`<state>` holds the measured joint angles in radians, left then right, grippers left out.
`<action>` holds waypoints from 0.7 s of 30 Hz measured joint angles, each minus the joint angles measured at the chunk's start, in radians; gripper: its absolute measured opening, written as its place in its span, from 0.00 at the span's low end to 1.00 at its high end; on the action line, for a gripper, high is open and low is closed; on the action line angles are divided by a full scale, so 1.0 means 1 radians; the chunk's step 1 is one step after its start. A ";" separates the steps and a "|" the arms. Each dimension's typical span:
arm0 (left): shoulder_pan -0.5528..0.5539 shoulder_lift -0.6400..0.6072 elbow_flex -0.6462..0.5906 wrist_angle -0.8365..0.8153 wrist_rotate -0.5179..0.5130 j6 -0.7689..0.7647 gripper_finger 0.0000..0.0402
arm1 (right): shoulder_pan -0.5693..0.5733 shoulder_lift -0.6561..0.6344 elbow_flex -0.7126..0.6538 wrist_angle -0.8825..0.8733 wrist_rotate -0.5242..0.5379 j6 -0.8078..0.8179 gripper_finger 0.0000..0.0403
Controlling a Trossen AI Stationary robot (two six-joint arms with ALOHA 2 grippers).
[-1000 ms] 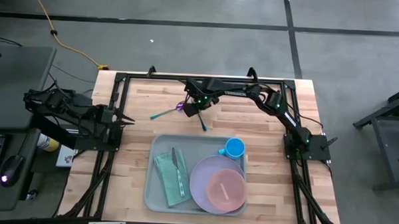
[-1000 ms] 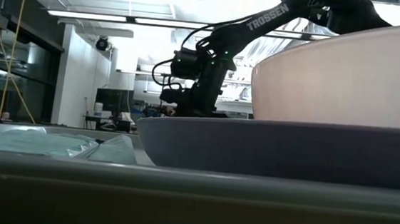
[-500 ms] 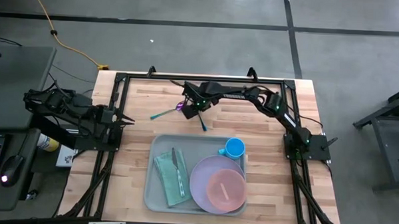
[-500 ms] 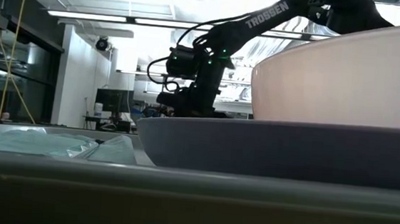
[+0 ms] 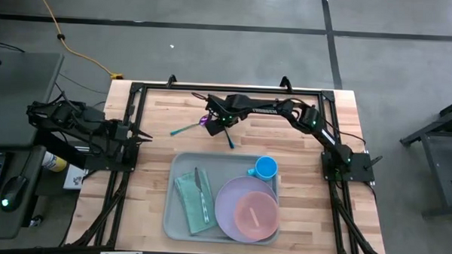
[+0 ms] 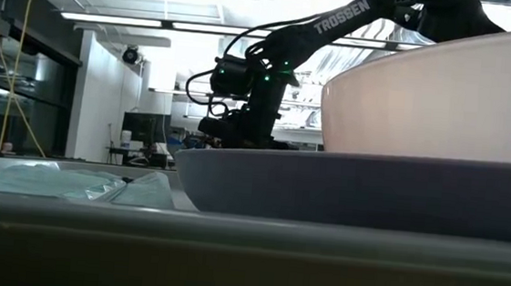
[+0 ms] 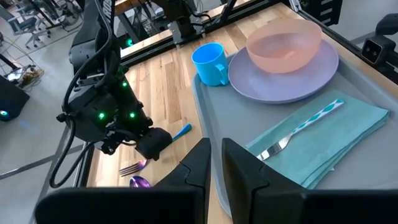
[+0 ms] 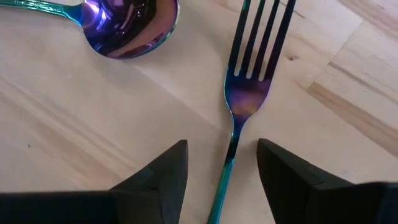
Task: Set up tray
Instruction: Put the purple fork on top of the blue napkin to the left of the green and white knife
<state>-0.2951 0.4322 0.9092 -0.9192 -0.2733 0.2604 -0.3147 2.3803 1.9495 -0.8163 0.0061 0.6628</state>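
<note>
Iridescent fork [image 8: 239,106] is straddled by the right gripper [image 8: 222,165], fingers apart; they should be lowered squarely and closed on its handle, then carried to the tray [image 5: 179,216] nearby.

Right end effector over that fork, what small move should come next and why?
Probably lower a little and close: the right end effector is open, its fingers straddling the handle of the fork lying flat on the table, not yet gripping it.
</note>
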 joint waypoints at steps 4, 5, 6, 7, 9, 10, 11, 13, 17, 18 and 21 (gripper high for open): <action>0.000 0.000 0.000 0.000 0.000 0.000 0.18 | 0.009 0.030 0.002 0.029 -0.051 0.028 0.38; 0.000 0.000 0.000 0.000 0.000 0.000 0.18 | 0.011 0.040 0.003 0.038 -0.061 0.039 0.36; 0.000 0.000 0.000 -0.001 0.000 0.000 0.18 | 0.015 0.052 0.004 0.049 -0.071 0.046 0.34; 0.000 0.000 0.000 -0.001 0.000 0.000 0.18 | 0.019 0.058 0.004 0.055 -0.073 0.051 0.33; 0.000 0.000 0.000 -0.006 0.000 -0.002 0.18 | 0.027 0.067 0.004 0.061 -0.081 0.059 0.29; 0.000 0.000 0.000 -0.008 0.000 -0.002 0.18 | 0.030 0.067 0.003 0.065 -0.080 0.059 0.28; 0.000 0.000 0.000 -0.008 0.001 -0.002 0.18 | 0.033 0.068 0.003 0.070 -0.079 0.059 0.26; 0.000 0.000 0.000 -0.014 0.002 -0.003 0.18 | 0.034 0.068 0.003 0.080 -0.086 0.060 0.23; 0.000 0.000 0.000 -0.031 0.002 -0.007 0.18 | 0.034 0.069 0.002 0.086 -0.101 0.071 0.18; 0.000 0.000 0.000 -0.032 0.002 -0.011 0.18 | 0.034 0.069 0.002 0.086 -0.101 0.071 0.17; 0.000 0.000 0.000 -0.036 0.002 -0.015 0.18 | 0.034 0.069 0.001 0.082 -0.094 0.070 0.11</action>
<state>-0.2951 0.4320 0.9092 -0.9550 -0.2710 0.2459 -0.2806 2.4489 1.9504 -0.7340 -0.0883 0.7328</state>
